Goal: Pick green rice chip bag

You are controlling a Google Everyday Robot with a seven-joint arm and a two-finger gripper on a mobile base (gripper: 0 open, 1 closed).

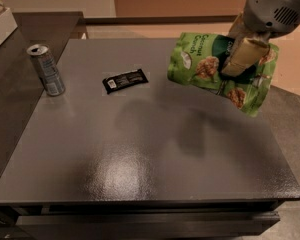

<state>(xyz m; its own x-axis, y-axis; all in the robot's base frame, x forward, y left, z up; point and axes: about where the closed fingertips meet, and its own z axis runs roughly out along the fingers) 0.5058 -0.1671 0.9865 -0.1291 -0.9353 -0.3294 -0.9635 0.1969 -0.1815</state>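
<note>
The green rice chip bag (pixel 205 66) is a crinkly bright green pouch with a dark green panel, white lettering and pictures of brown chips. It hangs in the air above the right part of the dark table (pixel 140 149), tilted down to the right. My gripper (pixel 238 59) comes in from the upper right and is shut on the bag's middle. One pale finger (pixel 242 56) shows in front of the bag; the other is hidden behind it. The bag's shadow lies on the table below.
A small black bar wrapper (pixel 125 80) lies on the table left of the bag. A silver drink can (pixel 46 70) stands upright near the table's left edge. A lower dark counter (pixel 20 39) adjoins the left side.
</note>
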